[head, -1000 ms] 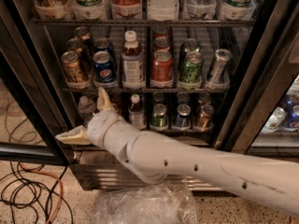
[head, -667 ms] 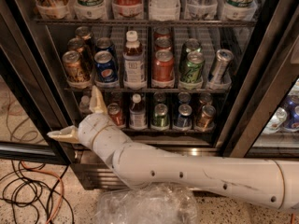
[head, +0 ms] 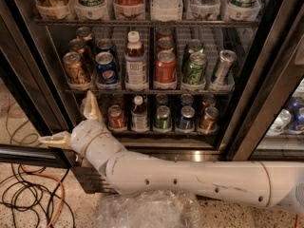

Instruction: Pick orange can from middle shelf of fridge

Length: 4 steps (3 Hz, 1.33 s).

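The fridge (head: pixel 266 94) stands open in front of me. Its middle shelf (head: pixel 152 90) holds lanes of cans. The orange can (head: pixel 75 69) stands at the front of the far-left lane, with two more like it behind. Beside it are a blue Pepsi can (head: pixel 107 68), a white-capped bottle (head: pixel 136 61), a red can (head: pixel 165 69), a green can (head: pixel 195 69) and a silver can (head: pixel 223 66). My gripper (head: pixel 71 123) is open and empty, below the orange can at the level of the lower shelf. One finger (head: pixel 90 106) points up, the other points left.
The top rack (head: pixel 142 22) holds tall cups and bottles. The lower shelf (head: pixel 161 131) holds several cans and a small bottle. Cables (head: pixel 28 194) lie on the floor at left. A crumpled clear plastic bag (head: pixel 147 210) lies under my arm. A dark door edge (head: pixel 28 156) crosses at left.
My arm has swung left and a little down, so the gripper now sits further left below the middle shelf. The cans have not moved.
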Available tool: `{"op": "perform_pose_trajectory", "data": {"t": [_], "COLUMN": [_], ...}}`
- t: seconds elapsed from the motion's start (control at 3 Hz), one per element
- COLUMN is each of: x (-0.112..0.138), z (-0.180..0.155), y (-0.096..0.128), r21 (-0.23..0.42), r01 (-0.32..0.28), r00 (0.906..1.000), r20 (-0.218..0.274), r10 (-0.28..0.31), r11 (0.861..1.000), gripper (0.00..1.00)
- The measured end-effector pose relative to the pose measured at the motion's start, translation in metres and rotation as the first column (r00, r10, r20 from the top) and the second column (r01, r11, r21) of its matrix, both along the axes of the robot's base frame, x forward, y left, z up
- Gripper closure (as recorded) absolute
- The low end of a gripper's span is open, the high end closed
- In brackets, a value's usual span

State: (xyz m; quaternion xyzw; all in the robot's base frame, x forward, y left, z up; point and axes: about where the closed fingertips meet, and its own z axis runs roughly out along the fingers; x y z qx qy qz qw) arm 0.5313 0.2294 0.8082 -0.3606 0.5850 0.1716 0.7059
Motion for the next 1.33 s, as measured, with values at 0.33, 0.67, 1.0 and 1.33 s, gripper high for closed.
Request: {"op": "perform_pose_trajectory", "data": {"t": [0.33, 0.67, 1.0, 1.33], "x": [0.000, 0.000, 0.008, 0.027], "z": [0.000, 0.000, 0.007, 0.025], "y": [0.000, 0.000, -0.005, -0.017], "r21": [-0.001, -0.001, -0.015, -0.028], "r01": [-0.001, -0.001, 0.024, 0.078], "r00": [1.0000, 1.0000, 0.9990, 0.9908], "r20": [0.000, 0.000, 0.039, 0.113], "r10": [0.001, 0.001, -0.024, -0.074], "r11": [1.000, 1.000, 1.000, 0.997], "gripper": [0.15, 0.03, 0.00, 0.05]}}
